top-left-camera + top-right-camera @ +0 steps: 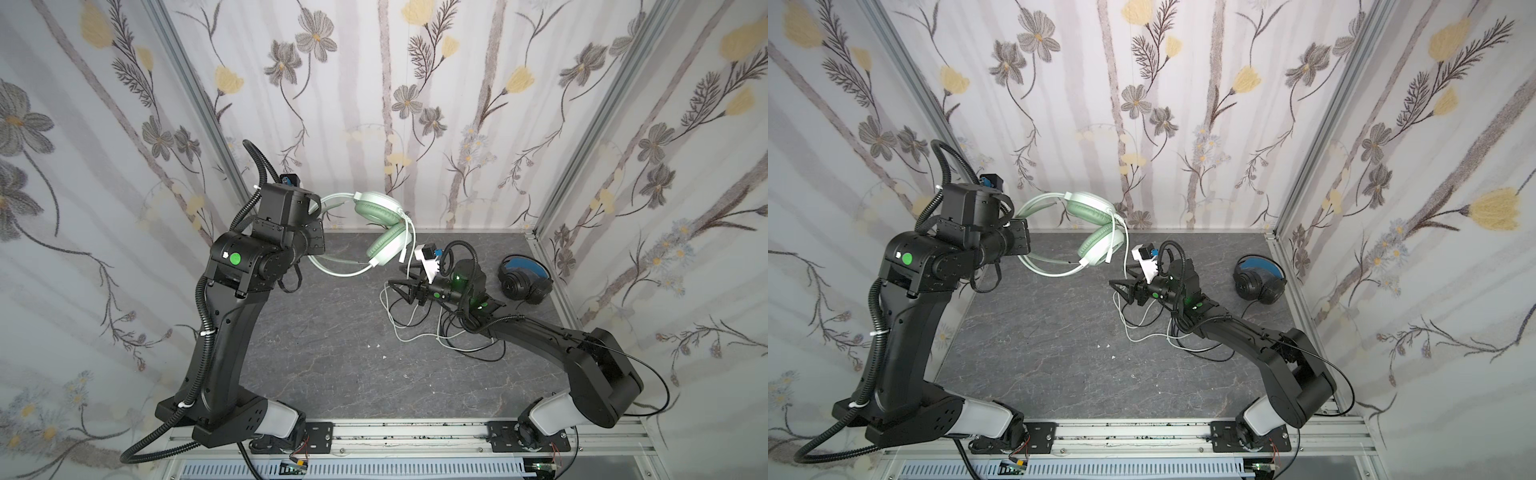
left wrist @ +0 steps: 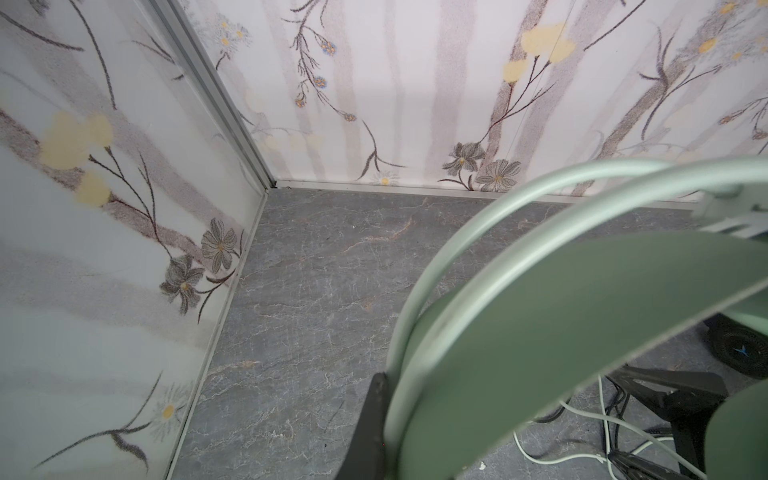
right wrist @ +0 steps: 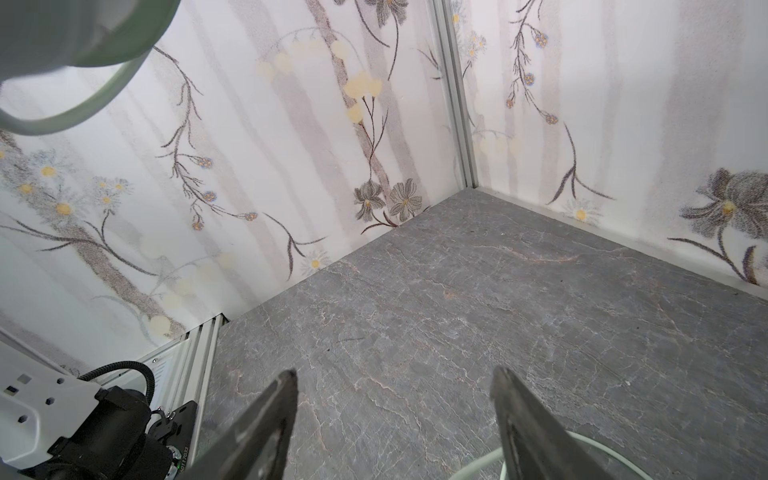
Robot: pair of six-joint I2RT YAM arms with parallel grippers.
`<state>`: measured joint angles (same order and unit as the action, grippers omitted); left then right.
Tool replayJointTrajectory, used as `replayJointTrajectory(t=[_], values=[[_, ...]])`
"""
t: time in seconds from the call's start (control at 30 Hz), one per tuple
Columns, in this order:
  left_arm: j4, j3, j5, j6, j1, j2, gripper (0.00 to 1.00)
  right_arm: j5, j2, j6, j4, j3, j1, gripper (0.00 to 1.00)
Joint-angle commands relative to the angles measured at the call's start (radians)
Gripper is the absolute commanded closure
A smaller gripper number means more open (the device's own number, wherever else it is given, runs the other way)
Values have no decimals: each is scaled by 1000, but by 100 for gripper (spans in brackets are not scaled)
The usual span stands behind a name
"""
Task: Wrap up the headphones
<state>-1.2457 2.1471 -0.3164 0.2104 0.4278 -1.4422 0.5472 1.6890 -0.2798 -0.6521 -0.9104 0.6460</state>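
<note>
Two headsets. The black headset point(image 1: 519, 286) — blue inner band, a small blue mark point(image 2: 742, 351) on its earcup — lies on the grey worktop point(image 1: 332, 365) beside the right wall's rail point(image 1: 551, 274). Well left of it and lifted clear, the mint-green headset point(image 1: 376, 212) hangs from the left gripper point(image 1: 316, 232), jaws clamped on its headband. Its whitish cable point(image 2: 561, 460) drops into a tangle with the black cable point(image 1: 478, 353) near the black headset. There the right gripper point(image 3: 395, 407) has its jaws wide, bare worktop between them. Farther left — open worktop.
</note>
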Motion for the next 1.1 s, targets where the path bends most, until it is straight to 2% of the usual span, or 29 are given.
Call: replayJointTrajectory(t=[0.0, 0.17, 0.4, 0.5, 0.63, 0.8, 0.9, 0.97, 1.03, 1.07], values=[[55, -3, 12, 50, -5, 6, 100, 8, 41, -50, -142, 10, 2, 30], [66, -20, 27, 73, -8, 16, 100, 25, 120, -109, -222, 11, 1, 33], [87, -53, 43, 91, -12, 31, 100, 32, 234, -250, -422, 21, -15, 27], [89, -50, 55, 105, -15, 35, 100, 30, 263, -253, -438, 17, -18, 27], [70, -34, 70, 120, -19, 34, 100, 6, 292, -245, -475, 25, -27, 23], [52, -27, 90, 145, -24, 37, 100, -8, 322, -251, -512, 31, -42, 23], [51, -34, 102, 161, -28, 42, 100, -16, 327, -248, -519, 39, -43, 30], [48, -36, 112, 172, -32, 45, 100, -11, 321, -246, -525, 45, -43, 46], [45, -39, 119, 181, -37, 49, 100, -9, 302, -227, -501, 48, -44, 69], [42, -42, 121, 186, -42, 50, 100, -13, 290, -217, -488, 52, -44, 77]])
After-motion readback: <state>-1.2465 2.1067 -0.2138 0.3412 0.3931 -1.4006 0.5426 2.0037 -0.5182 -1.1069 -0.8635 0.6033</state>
